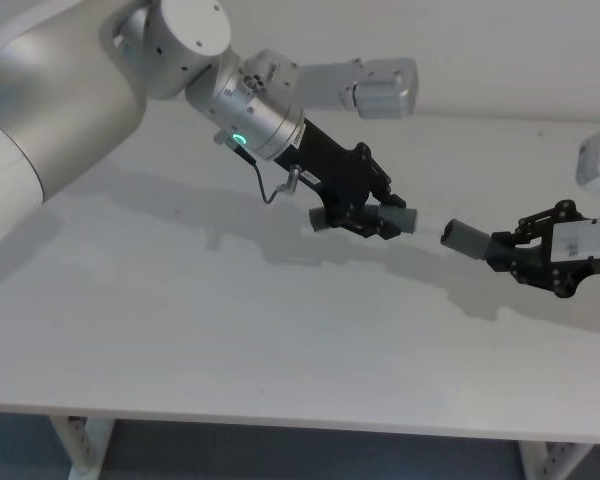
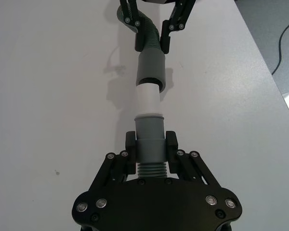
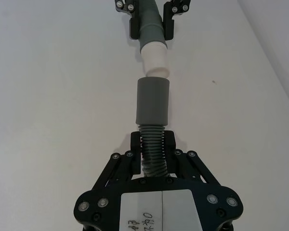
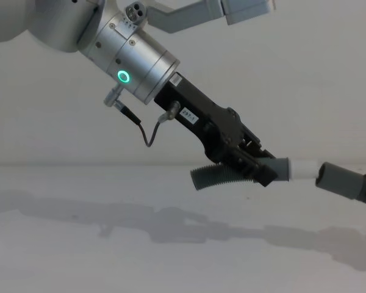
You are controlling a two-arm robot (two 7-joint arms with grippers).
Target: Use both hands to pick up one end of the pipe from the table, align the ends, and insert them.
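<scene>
With both pieces lifted off the table [image 1: 230,330] so the ends can meet in free air: left gripper [image 2: 151,144] clamped on short piece [image 4: 232,174] at its grey cuff, white spigot [image 2: 148,98] aimed outward. Right gripper [image 3: 153,144] clamped on longer piece [image 3: 152,154] just behind plain cuff [image 3: 152,100]. Spigot at an angle to cuff mouth, just short of entering, probably still to be lined up for a straight push.

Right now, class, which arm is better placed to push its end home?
Probably the left: the left gripper clamps right on the short piece's cuff, stiffly; the right gripper holds bendy ribs behind the longer piece's cuff.
</scene>
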